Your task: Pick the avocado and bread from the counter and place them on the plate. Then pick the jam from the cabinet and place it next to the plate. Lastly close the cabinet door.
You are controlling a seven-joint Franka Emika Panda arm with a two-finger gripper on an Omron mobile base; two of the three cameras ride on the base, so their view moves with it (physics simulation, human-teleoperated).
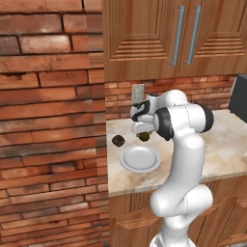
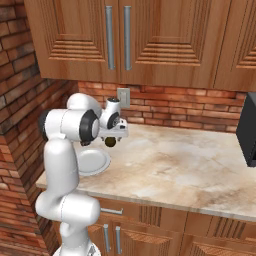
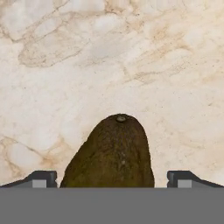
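My gripper hangs over the beige counter, open around the dark green avocado. The avocado sits between the fingertips with its stem end pointing away from the hand. It is just behind the white plate, whose surface is bare. A small dark round bread lies on the counter left of the gripper, near the plate's far left rim. The upper cabinet has its doors shut, and the jam is out of view.
A brick wall closes off the counter's left end. A wall outlet is behind the hand. A black appliance stands at the far right. Bare worktop stretches right of the plate.
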